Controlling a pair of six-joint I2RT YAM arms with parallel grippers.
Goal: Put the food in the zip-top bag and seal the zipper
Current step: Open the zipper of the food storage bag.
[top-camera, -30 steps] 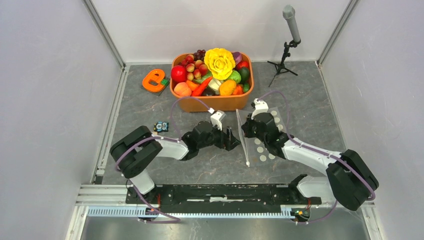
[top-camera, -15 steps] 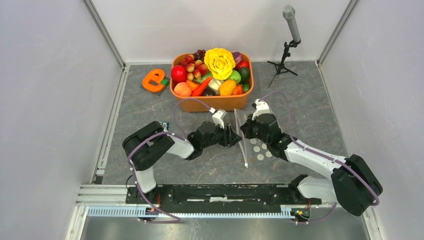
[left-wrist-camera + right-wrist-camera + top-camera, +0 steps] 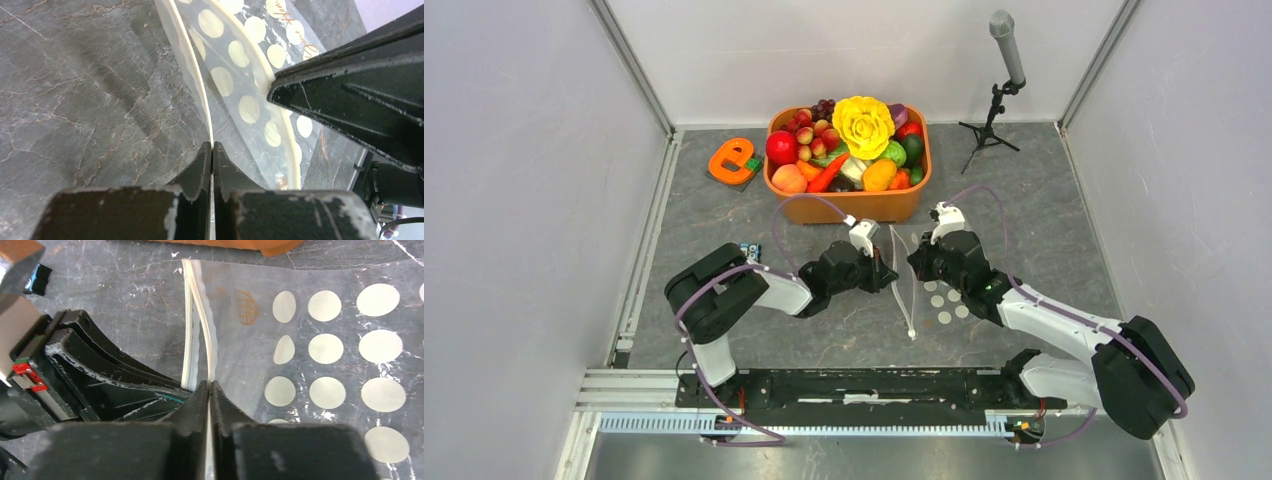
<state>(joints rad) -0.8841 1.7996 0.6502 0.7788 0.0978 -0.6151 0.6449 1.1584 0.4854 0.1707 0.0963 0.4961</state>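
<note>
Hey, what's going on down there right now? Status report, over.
Both shut: left gripper, right gripper, each on one zipper lip. Mouth parted, zip-top bag looks empty. All food in orange tub. Nothing in the way.

— What is carried by the grey marbled tabletop (image 3: 714, 215)?
— An orange rectangular plastic tub (image 3: 844, 208) is set far-middle, an orange letter-shaped piece (image 3: 732, 160) just to its left, a black microphone tripod (image 3: 987, 132) far right, and a small blue-black device (image 3: 746, 252) nearer left.
— And the clear polka-dotted plastic bag (image 3: 944, 300)?
— Part of it is rested mid-table
</note>
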